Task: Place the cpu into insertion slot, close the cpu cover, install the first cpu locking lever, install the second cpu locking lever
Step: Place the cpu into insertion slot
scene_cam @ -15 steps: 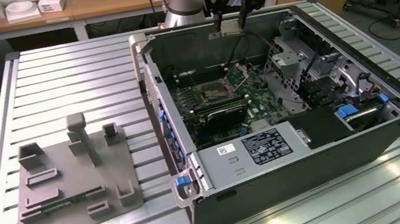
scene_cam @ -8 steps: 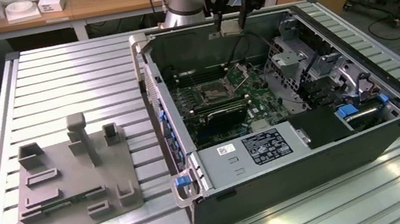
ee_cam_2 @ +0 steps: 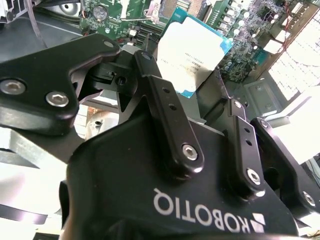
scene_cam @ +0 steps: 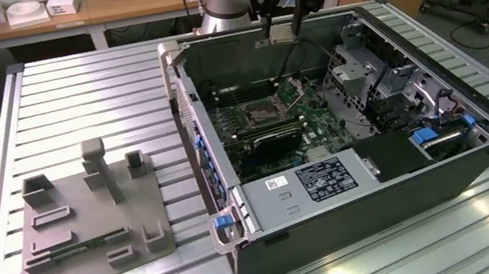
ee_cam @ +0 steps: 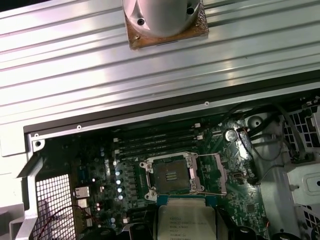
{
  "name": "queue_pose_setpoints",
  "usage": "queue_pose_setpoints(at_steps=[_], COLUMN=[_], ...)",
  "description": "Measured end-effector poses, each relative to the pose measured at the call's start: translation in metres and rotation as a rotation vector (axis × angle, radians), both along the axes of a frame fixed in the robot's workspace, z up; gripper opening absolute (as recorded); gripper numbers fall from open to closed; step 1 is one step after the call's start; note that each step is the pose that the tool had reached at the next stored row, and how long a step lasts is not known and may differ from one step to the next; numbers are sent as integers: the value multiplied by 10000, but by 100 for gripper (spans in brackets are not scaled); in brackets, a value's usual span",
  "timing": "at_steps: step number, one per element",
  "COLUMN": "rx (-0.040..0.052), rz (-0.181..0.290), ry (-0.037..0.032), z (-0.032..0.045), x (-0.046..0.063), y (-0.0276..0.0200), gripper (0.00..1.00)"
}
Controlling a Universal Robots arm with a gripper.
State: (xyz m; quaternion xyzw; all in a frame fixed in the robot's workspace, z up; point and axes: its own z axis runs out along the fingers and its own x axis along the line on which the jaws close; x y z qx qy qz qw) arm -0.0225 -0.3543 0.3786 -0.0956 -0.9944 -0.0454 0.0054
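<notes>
a ribbed metal table (scene_cam: 83,80) carries an open computer case (scene_cam: 352,215), and the insertion slot (scene_cam: 263,113) lies inside that case on a green circuit board (scene_cam: 324,122). a grey fixture block (scene_cam: 84,224) sits on the table well apart from the slot, toward the exterior view's left and outside the case.

the gripper (scene_cam: 280,25) hangs over the case's far wall, well apart from the slot and higher than it. its black fingers (ee_cam_2: 167,115) are closed on the cpu, pinching it at two opposite edges.

in the first wrist view the slot (ee_cam: 172,176) shows a dark centre inside a silver rim with nothing in it. the cpu cover (scene_cam: 295,88) looks swung up and open just beside the slot, on its side toward the exterior view's right.

the cpu (scene_cam: 280,35) is between the fingertips, clear of the slot and not yet seated. its silvery face (ee_cam_2: 192,52) is bare in the second wrist view, and it shows in the first wrist view (ee_cam: 186,225) as well.

the chip is probably light, stiff and flat, with a smooth metal top that could slide under a loose pinch. its underside and the slot's contacts are likely delicate. the opposite side edges, as gripped now, look like the sound place to hold it, kept level.
</notes>
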Motion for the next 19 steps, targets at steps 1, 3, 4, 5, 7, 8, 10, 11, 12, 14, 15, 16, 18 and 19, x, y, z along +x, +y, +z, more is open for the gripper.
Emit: queue_pose_setpoints(at_steps=[1,3,4,5,7,8,10,11,12,14,15,16,18,19], rx=[0,0,0,0,0,0,0,0,0,1,0,0,1,1], rz=[-25,-84,-122,-158,-229,-262,-311,-318,-319,-332,-333,-336,-350,-359], ry=[0,0,0,0,0,0,0,0,0,-1,0,0,0,0], z=[0,0,0,0,0,0,0,0,0,0,0,0,0,0], x=[0,0,0,0,0,0,0,0,0,0,0,0,0,0], y=[0,0,0,0,0,0,0,0,0,0,0,0,0,0], gripper=[54,54,54,54,54,54,54,54,54,54,54,54,54,54])
